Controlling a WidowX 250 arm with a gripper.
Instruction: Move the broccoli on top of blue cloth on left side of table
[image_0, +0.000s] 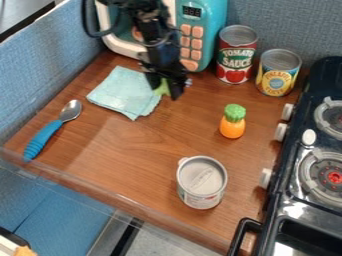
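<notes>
"Past the silver can (202, 182) and on to the blue cloth (120, 92) — see the broccoli (162, 89)?"

"Sits at the cloth's right edge, grasped in the gripper (165, 92). Looks light, fairly stiff, perhaps slippery — best held round the middle, squeezed gently"

broccoli (162, 88) partly hidden by gripper (166, 91), microwave (212, 34) cut off by top edge, stove (311, 204) by right edge
</notes>
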